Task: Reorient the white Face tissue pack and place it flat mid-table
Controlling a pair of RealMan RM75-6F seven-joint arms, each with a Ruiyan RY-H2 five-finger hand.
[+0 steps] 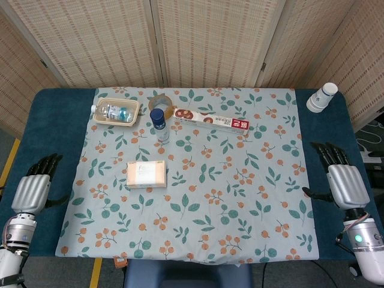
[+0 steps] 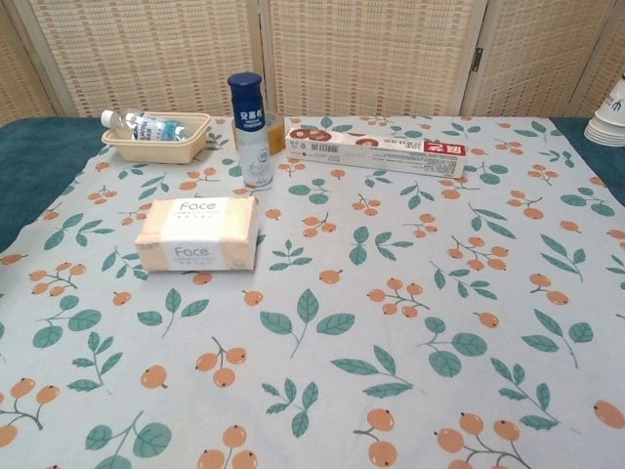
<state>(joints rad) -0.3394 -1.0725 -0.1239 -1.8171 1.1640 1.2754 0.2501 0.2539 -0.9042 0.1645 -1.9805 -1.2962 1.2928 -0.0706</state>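
Observation:
The white and peach Face tissue pack (image 1: 146,174) (image 2: 198,233) lies flat on the floral cloth, left of the table's middle, with its printed face up. My left hand (image 1: 33,189) hovers over the blue table edge at the far left, fingers spread and holding nothing. My right hand (image 1: 344,180) sits over the blue edge at the far right, fingers apart and empty. Both hands are far from the pack. Neither hand shows in the chest view.
A blue-capped bottle (image 1: 159,123) stands behind the pack. A beige tray (image 1: 135,114) holding a small water bottle (image 1: 111,111) sits at the back left. A long baking-paper box (image 1: 211,123) lies at the back middle beside a tape roll (image 1: 161,101). Stacked paper cups (image 1: 321,97) stand at the back right.

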